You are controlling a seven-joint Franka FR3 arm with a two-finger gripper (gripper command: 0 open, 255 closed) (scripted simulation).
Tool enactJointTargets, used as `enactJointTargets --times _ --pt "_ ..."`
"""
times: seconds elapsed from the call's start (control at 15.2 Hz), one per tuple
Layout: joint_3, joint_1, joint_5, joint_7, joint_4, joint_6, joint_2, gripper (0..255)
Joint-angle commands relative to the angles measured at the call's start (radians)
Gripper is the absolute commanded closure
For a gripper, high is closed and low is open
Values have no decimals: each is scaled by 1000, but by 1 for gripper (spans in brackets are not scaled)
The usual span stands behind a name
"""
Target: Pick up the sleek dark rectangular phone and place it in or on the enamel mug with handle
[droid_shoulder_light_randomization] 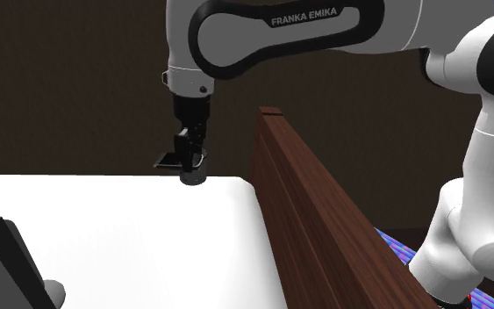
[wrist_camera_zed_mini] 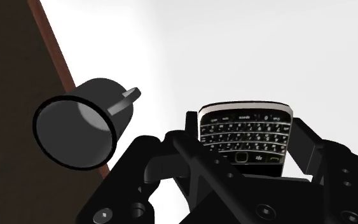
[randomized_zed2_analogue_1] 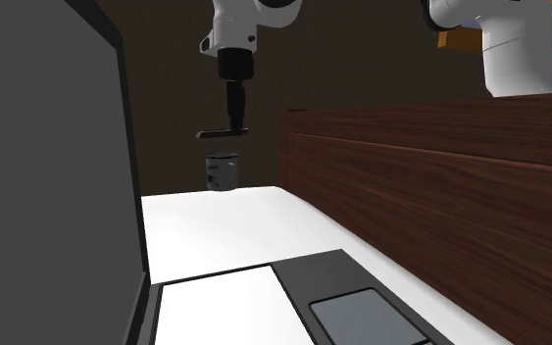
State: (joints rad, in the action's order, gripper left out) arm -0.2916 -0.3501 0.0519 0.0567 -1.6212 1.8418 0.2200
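One black pincer [droid_shoulder_light_randomization: 188, 156] pinches the keypad phone [wrist_camera_zed_mini: 244, 135] level above the dark mug [randomized_zed2_analogue_1: 222, 172] at the edge of the white worktop [droid_shoulder_light_randomization: 131, 237].

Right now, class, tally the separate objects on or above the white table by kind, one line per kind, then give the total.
phone: 1
mug: 1
laptop: 1
grey rounded object: 1
Total: 4
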Motion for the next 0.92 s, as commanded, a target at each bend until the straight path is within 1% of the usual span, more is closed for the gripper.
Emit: enactJointTargets --times 0.0,0.4,0.66,0.73,0.86 --pt "8 11 1 20 29 -18 11 255" --pt "53 79 6 138 139 -58 82 255" --pt "80 121 11 212 247 -98 151 255" --pt "89 135 13 236 291 -114 179 255" --pt "89 136 13 236 261 -86 177 255"
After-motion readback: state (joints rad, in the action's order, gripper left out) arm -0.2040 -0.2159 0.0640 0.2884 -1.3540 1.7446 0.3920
